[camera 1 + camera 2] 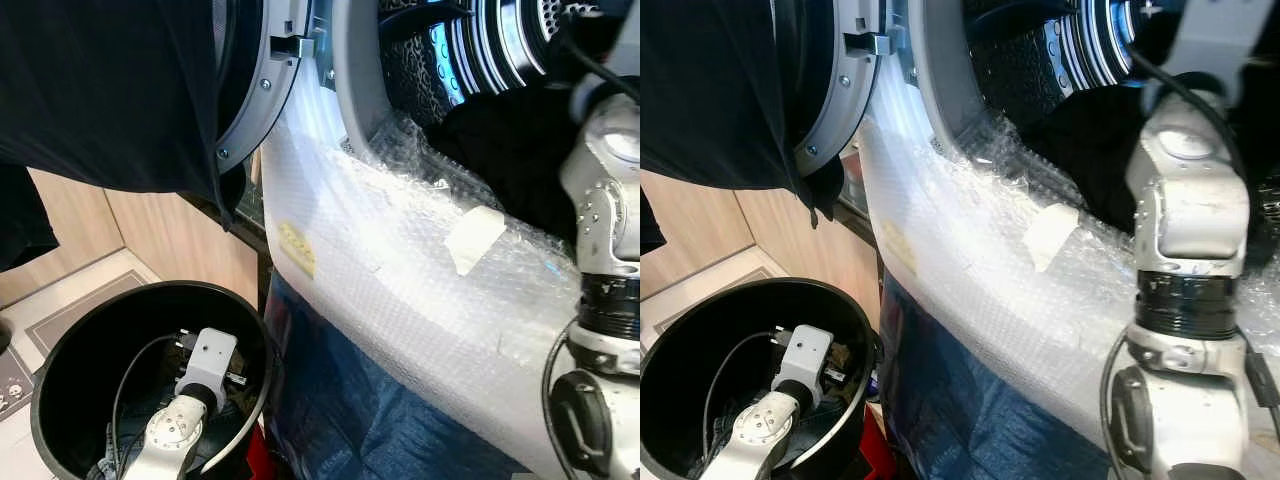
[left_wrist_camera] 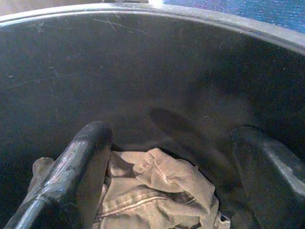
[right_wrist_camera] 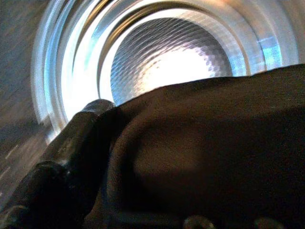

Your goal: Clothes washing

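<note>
A black bin (image 1: 55,365) stands on the floor at lower left, and my left arm (image 1: 200,375) reaches down into it. Inside, my left gripper (image 2: 169,136) hangs open just above a crumpled beige garment (image 2: 157,191) lying on the bin's bottom. At upper right is the washing machine's steel drum (image 1: 500,40). A dark garment (image 1: 510,150) lies in the drum's mouth. My right arm (image 1: 605,200) reaches in there. My right gripper (image 3: 119,157) is shut on the dark garment (image 3: 205,152), which drapes over it and hides one finger.
Bubble wrap (image 1: 400,270) covers the washer's front, with a blue sheet (image 1: 340,410) below it. The round door (image 1: 255,90) stands open to the left, and a dark cloth (image 1: 100,90) hangs in front of it. A wooden cabinet (image 1: 170,235) and tiled floor (image 1: 80,290) lie behind the bin.
</note>
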Controlling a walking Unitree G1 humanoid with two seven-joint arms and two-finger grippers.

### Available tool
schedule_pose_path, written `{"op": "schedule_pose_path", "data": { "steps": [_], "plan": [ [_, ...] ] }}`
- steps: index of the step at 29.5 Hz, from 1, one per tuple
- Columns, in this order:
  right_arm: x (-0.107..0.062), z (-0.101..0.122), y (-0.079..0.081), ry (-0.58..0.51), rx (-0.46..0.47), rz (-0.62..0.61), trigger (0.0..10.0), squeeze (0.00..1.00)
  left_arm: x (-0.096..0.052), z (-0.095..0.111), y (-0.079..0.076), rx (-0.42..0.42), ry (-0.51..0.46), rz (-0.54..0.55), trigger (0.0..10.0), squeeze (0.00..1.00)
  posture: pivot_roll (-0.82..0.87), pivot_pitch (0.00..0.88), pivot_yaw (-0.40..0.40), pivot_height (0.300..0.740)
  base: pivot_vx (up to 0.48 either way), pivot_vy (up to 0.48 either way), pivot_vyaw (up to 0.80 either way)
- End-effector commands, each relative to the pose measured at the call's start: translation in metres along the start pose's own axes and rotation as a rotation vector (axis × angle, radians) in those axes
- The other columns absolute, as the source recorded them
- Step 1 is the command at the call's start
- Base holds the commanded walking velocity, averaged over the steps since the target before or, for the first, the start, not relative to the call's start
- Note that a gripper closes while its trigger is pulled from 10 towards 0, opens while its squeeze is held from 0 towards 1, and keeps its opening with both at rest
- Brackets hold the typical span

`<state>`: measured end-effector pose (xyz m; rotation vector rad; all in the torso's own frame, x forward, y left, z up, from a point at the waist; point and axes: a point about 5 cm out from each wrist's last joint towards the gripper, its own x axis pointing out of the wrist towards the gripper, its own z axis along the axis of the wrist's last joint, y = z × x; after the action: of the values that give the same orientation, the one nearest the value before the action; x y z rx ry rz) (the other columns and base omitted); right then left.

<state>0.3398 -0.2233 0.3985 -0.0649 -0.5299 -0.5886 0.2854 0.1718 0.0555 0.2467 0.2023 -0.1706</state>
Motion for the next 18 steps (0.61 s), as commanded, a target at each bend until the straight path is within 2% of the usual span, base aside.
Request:
{"op": "schedule_pose_path", "data": {
  "steps": [1,4,6,7,9,12,15,18],
  "plan": [
    [0.0,0.026,-0.001,-0.112,0.043,0.0,10.0,1.0,0.0,-0.003,-0.005,0.014,0.016,-0.019,10.0,0.0,0.09,0.069,-0.124,0.74,0.0,0.0,0.0],
    [-0.006,0.026,0.021,-0.081,0.06,0.157,10.0,1.0,0.0,-0.003,-0.003,0.013,0.016,-0.013,10.0,0.0,0.09,0.07,-0.123,0.74,0.0,0.0,0.0],
    [-0.006,0.025,0.021,-0.083,0.058,0.156,10.0,1.0,0.0,-0.003,-0.003,0.013,0.016,-0.014,10.0,0.0,0.09,0.07,-0.123,0.74,0.0,0.0,0.0],
    [-0.014,0.012,0.035,0.023,0.122,0.235,10.0,0.0,0.0,-0.002,-0.003,0.013,0.017,-0.014,10.0,0.0,0.1,0.083,-0.119,0.74,0.0,0.0,0.0],
    [-0.029,-0.005,0.054,0.186,0.224,0.354,10.0,0.0,0.001,-0.002,-0.003,0.012,0.018,-0.014,10.0,0.0,0.09,0.084,-0.118,0.74,0.0,0.0,0.0],
    [-0.035,-0.013,0.057,0.316,0.368,0.373,10.0,0.0,0.001,-0.002,-0.003,0.011,0.02,-0.015,10.0,0.0,0.09,0.088,-0.116,0.74,0.0,0.0,0.0],
    [-0.033,-0.015,0.047,0.29,0.282,0.351,10.0,0.0,0.002,-0.002,-0.004,0.012,0.022,-0.026,10.0,0.0,0.08,0.091,-0.111,0.74,0.0,0.0,0.0],
    [-0.032,-0.02,0.035,0.326,0.272,0.343,10.0,0.0,0.002,-0.001,-0.004,0.009,0.022,-0.026,10.0,0.0,0.08,0.095,-0.114,0.74,0.0,0.0,0.0]
  ]
}}
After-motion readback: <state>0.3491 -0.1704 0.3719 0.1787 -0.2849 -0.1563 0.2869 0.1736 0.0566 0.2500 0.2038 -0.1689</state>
